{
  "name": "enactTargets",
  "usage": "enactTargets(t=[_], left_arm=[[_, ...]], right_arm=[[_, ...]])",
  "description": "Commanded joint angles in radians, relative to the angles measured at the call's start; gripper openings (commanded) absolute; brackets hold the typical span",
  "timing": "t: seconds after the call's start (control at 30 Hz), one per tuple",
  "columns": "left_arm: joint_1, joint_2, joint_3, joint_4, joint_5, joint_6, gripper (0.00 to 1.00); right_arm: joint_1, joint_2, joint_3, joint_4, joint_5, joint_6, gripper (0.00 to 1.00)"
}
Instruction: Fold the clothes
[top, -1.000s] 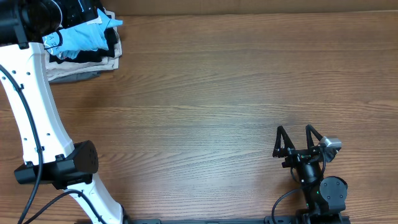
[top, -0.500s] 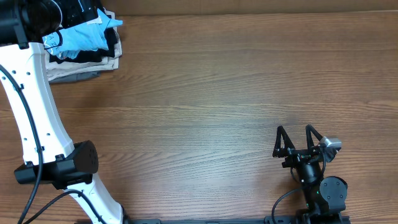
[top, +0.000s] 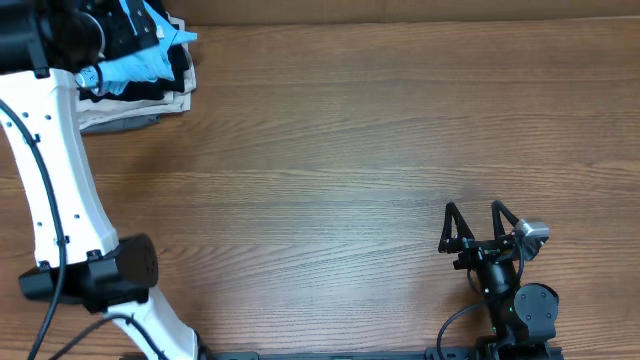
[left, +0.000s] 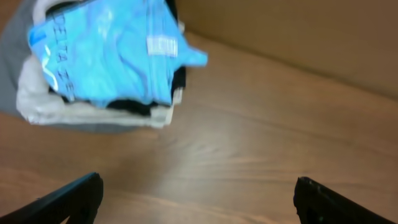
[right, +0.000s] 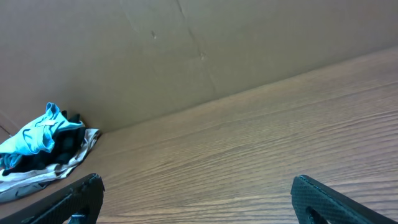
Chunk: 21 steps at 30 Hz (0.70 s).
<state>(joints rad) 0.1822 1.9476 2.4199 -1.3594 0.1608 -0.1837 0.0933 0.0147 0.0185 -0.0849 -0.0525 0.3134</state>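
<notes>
The light sky-blue T-shirt (top: 143, 62) lies crumpled on top of a stack of garments at the table's far left corner. In the left wrist view it (left: 109, 53) shows dark lettering and a white neck tag. It also shows small at the far left of the right wrist view (right: 34, 137). My left gripper (left: 199, 202) is open and empty, its fingers wide apart over bare wood just short of the stack. In the overhead view the left wrist (top: 95, 30) hangs over the stack. My right gripper (top: 472, 222) is open and empty near the front right (right: 199, 199).
Under the shirt lie a black garment (left: 140, 107), a beige one (left: 74, 112) and a grey one (top: 115, 122). A brown cardboard wall (right: 186, 50) runs along the table's far edge. The wooden table (top: 350, 150) stretches between the two arms.
My left wrist has shifted slightly down over the stack and covers more of the shirt's left side. The right arm has not moved.
</notes>
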Motion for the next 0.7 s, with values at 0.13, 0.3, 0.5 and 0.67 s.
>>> enactTargets(t=[0.13, 0.3, 0.5, 0.67], left_arm=[[-0.105, -0.457, -0.770, 0.448, -0.131, 0.059, 1.00], [-0.117, -0.764, -1.270, 0.785, -0.126, 0.076, 1.00], [-0.117, -1.120, -1.774, 1.176, -0.110, 0.076, 1.00], [-0.117, -1.334, -2.065, 1.417, -0.108, 0.063, 1.00]], right_arm=[[0.005, -0.012, -0.010, 0.004, -0.004, 0.000, 1.00], [0.005, -0.012, -0.010, 0.004, -0.004, 0.000, 1.00], [0.005, -0.012, -0.010, 0.004, -0.004, 0.000, 1.00], [0.005, -0.012, -0.010, 0.004, -0.004, 0.000, 1.00]])
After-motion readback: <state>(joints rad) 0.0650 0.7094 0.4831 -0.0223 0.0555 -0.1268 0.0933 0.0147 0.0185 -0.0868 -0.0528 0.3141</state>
